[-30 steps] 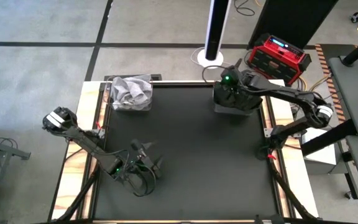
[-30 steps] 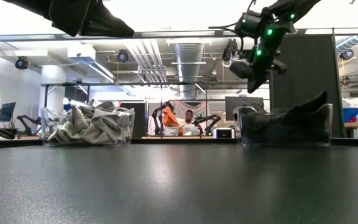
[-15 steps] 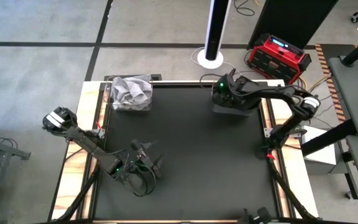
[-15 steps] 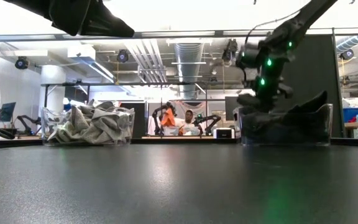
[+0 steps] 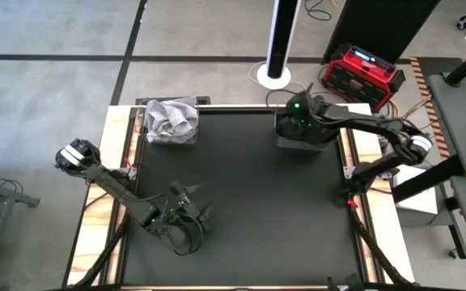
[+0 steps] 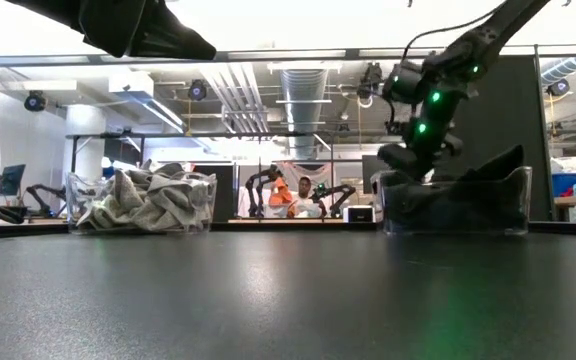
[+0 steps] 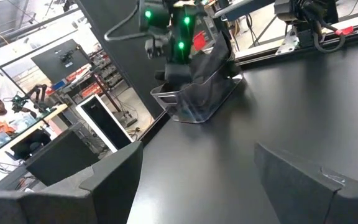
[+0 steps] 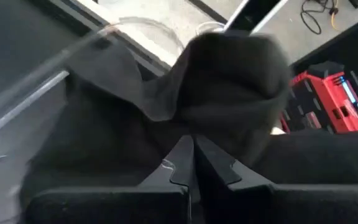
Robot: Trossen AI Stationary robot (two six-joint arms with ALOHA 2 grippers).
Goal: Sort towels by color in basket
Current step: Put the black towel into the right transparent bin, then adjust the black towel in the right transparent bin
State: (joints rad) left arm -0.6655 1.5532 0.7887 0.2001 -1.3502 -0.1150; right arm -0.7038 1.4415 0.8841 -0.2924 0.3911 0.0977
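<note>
The dark towels lay heaped in a clear basket at the far right corner of the black tabletop, one fold standing above the rim. The right pincer hung just over that heap at the basket's near-left end, and in the right wrist view its two fingers were pressed together with nothing visible between them, dark cloth lying just beyond. I judged this the end of a drop into the dark pile. To finish it well I would lift straight up, watching the low view that no fold rose with the fingertips and that the wrist cleared the basket wall. Across the far edge, well apart, the other clear basket held the white and grey towels. The left pincer waited near the front left of the tabletop, its fingers spread apart and holding nothing. I saw no loose towel left on the bare tabletop.
</note>
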